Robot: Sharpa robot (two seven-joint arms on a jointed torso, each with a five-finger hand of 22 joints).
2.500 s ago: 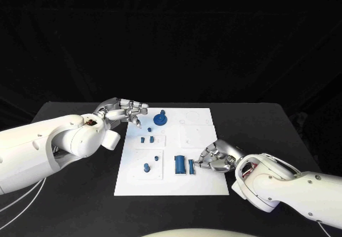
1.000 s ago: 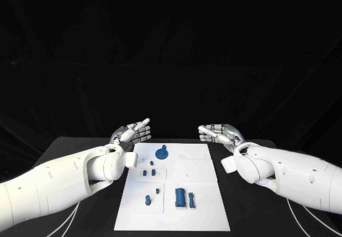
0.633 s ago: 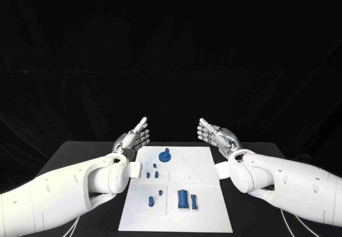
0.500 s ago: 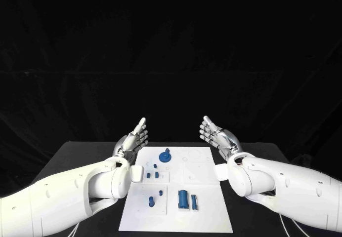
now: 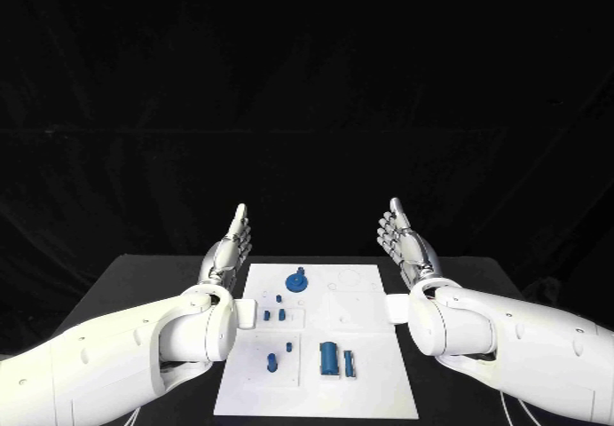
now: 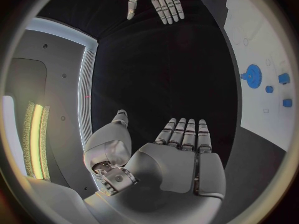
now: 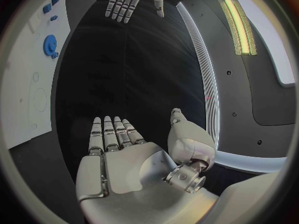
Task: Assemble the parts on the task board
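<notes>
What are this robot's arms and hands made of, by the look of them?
Both arms are smooth, rounded white shells. The left hand and right hand are silver metal with segmented fingers and a bulbous thumb base. Thin pale cables trail beneath the arms.

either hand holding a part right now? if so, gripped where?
No. The left hand and right hand are both raised above the task board, fingers straight and side by side, holding nothing. The blue parts sit on the board.

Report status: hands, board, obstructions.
Left hand and right hand both open, raised, holding nothing. Task board flat on the table, blue parts on it, gear at far end. Nothing blocking the board.
</notes>
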